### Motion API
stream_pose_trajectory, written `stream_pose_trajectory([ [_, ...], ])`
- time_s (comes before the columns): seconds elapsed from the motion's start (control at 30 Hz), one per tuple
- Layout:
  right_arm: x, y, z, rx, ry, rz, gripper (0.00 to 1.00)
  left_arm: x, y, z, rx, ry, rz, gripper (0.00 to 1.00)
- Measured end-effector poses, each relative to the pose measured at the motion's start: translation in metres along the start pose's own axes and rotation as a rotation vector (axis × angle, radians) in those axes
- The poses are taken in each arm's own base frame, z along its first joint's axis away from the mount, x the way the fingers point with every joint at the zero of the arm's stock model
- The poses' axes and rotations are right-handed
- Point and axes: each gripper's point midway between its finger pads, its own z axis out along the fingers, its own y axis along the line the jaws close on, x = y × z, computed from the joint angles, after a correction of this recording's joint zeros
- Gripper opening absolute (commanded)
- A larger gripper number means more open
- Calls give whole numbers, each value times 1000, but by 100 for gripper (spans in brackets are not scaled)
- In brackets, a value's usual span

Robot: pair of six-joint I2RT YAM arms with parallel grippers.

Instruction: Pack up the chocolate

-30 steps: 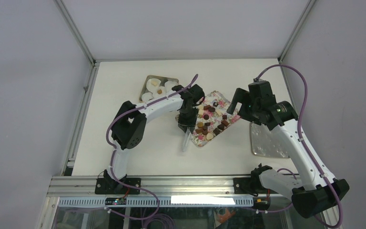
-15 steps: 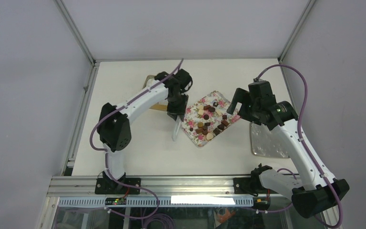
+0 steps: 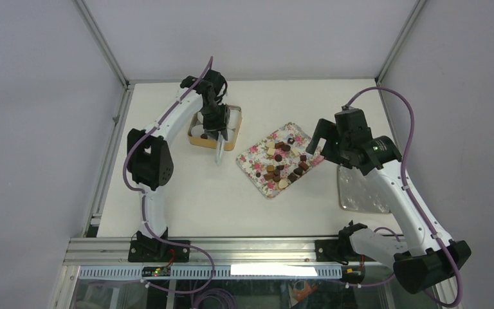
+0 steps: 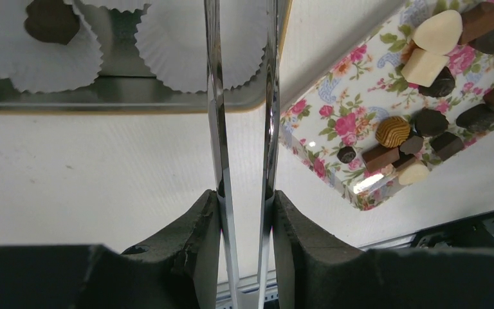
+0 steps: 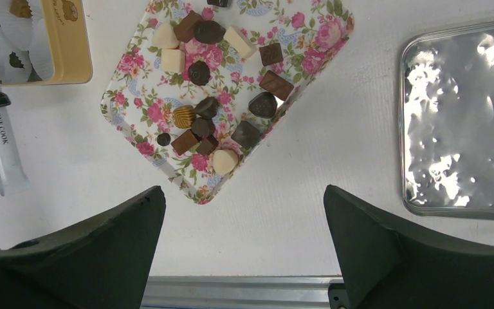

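Chocolate still lies mostly on the flowered tray at the middle of the bench, well apart from the tin near the far-left corner, where one dark piece already sits in a paper cup and the cups beside it look bare. Within the last second the left gripper has swung from the tray's left edge across to the tin, so a carry is probably ending and a drop into a cup is due; the tips of the tongs run out of the wrist view, so I cannot tell whether they hold a piece. That gripper is clenched on the tongs, its arm stretched long toward the far-left corner with the blades hanging over the tin's near rim. The right gripper has not moved: it hovers over the tray's right edge with fingers spread wide, grasping nothing, the shiny lid lying by the right edge
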Motion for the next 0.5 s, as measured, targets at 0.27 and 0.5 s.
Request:
stream_pose_trajectory([
  [0.27, 2, 0, 5, 12, 17, -2, 98, -5, 7, 42, 8, 91, -3, 0],
  [0.5, 2, 0, 6, 14, 20, -2, 98, -16, 9, 44, 30, 82, -4, 17],
])
